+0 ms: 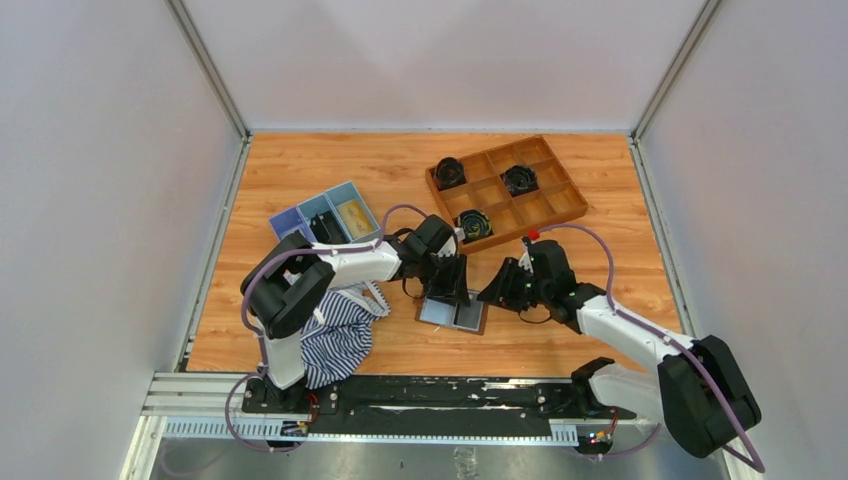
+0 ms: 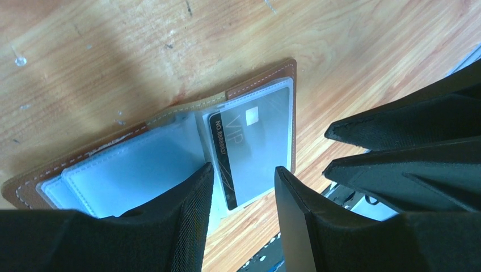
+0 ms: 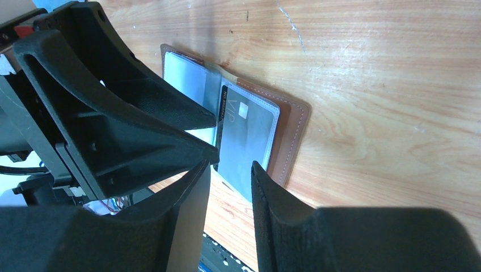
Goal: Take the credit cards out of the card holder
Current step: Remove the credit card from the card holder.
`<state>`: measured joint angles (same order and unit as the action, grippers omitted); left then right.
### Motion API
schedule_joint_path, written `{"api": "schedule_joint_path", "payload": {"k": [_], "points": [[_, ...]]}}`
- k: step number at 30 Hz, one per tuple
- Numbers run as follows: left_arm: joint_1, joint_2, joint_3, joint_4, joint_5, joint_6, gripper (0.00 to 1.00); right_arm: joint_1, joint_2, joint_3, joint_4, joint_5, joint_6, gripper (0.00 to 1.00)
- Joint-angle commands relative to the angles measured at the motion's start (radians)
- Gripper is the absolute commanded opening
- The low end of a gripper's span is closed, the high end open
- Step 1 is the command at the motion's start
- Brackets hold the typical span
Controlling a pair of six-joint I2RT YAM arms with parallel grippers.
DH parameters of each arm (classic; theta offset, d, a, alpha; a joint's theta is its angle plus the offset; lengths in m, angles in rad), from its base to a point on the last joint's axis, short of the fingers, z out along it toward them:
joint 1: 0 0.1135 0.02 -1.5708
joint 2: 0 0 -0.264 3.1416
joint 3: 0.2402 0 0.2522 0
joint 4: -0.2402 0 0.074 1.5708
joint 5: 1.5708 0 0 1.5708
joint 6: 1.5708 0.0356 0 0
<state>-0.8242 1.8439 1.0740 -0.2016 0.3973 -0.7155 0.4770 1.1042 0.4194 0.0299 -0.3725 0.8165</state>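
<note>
Near edge of the table (image 1: 600,345): both arms are bolted to a black rail (image 1: 440,395). A striped cloth (image 1: 338,335), blue and white, lies bunched by the base of the left arm (image 1: 350,262), partly hidden by its elbow.

Just beyond, mid-table: the card holder (image 1: 462,316) lies open and flat, brown cover down, pale grey-blue sleeves up. We note one card (image 2: 255,144) in the sleeve on the half toward the right arm (image 1: 620,325). It is grey with "VIP" lettering, a black strip bearing a number along its inner edge, and a small pale square near one end. The other half's sleeves look blank in both wrist views.

Left jaws: over the far part of the holder, pointing down at it. They are parted a modest way, the card shows in the gap, and nothing is held. We cannot tell whether the tips touch the sleeves.

Right jaws: just beside the holder on its right side, angled toward it. They are parted by a narrow gap and grip nothing. The two sets of jaws are close together but apart.

Farther back, left: a light-blue tray (image 1: 325,218) with several compartments, contents too small for us to name.

Farthest, right: a wooden grid tray (image 1: 550,205), set askew, with black round objects (image 1: 519,179) in three of its compartments
</note>
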Motion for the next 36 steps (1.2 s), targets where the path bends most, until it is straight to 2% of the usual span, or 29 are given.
{"api": "schedule_joint_path", "payload": {"k": [1,17,36], "points": [[0.0,-0.046,-0.03,0.028,-0.014,-0.017,0.48,0.021,-0.017,0.006,-0.025,0.035,-0.006,0.37],[0.0,-0.043,-0.021,0.024,-0.014,-0.01,0.48,0.055,0.06,-0.009,0.072,-0.034,0.017,0.37],[0.0,-0.044,-0.016,0.014,-0.017,-0.004,0.48,0.055,0.107,-0.058,0.118,-0.018,0.034,0.36]]}}
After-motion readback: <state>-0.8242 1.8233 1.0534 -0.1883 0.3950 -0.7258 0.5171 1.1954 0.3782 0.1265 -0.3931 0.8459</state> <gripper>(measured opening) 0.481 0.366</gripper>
